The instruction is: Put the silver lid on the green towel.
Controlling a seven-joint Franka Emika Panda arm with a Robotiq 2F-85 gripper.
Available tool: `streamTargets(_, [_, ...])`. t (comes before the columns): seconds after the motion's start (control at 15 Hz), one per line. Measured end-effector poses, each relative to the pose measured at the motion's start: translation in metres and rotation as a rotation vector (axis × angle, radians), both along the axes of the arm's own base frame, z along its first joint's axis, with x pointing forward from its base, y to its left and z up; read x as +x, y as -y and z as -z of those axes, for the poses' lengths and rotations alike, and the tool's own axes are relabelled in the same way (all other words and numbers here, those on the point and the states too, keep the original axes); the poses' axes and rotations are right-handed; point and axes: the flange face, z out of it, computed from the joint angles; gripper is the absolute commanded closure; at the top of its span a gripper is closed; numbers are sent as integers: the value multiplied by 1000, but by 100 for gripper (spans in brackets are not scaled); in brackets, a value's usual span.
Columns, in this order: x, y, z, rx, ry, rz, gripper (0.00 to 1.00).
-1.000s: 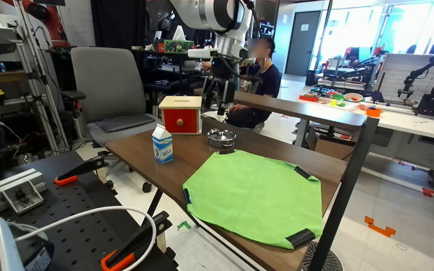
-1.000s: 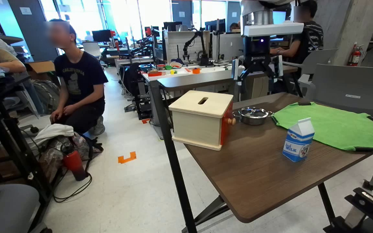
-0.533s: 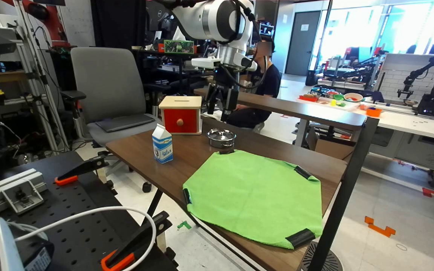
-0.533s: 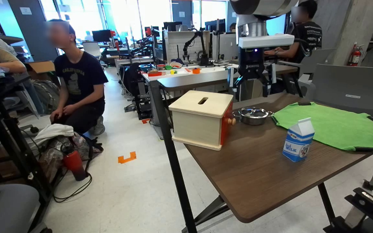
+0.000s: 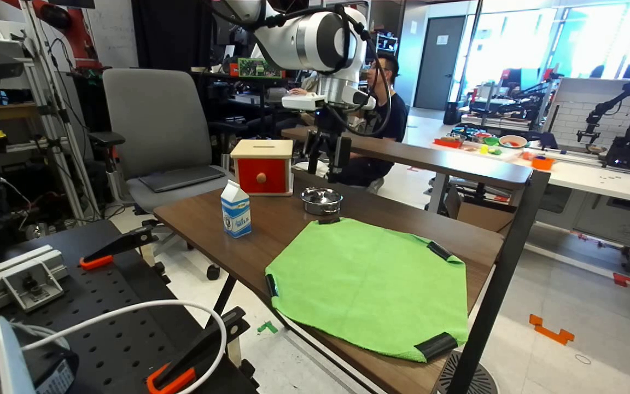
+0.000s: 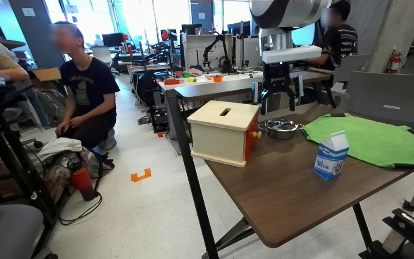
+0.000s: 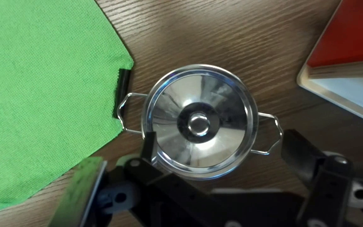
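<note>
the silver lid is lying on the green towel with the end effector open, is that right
Not quite: the silver lid sits on the silver pot, not on the green towel, as the wrist view shows. The end effector is indeed open.

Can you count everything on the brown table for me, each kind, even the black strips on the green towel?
Box: 1
Milk carton: 1
Pot: 1
Lid, sitting on the pot: 1
Towel: 1
Black strips: 4
Total: 9
</note>
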Motion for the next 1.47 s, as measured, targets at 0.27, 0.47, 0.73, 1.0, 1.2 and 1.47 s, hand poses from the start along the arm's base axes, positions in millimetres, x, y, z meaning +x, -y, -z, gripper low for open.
streamTargets(0.27, [3, -5, 5, -57, 26, -41, 0])
streamTargets(0.47, [3, -10, 10, -72, 39, -59, 0])
streamTargets(0.73, [2, -21, 16, -71, 49, -76, 4])
streamTargets(1.0, [0, -32, 19, -71, 47, -91, 23])
streamTargets(1.2, [0, -34, 19, -72, 50, -95, 21])
streamTargets(1.47, [0, -32, 19, -75, 58, -95, 24])
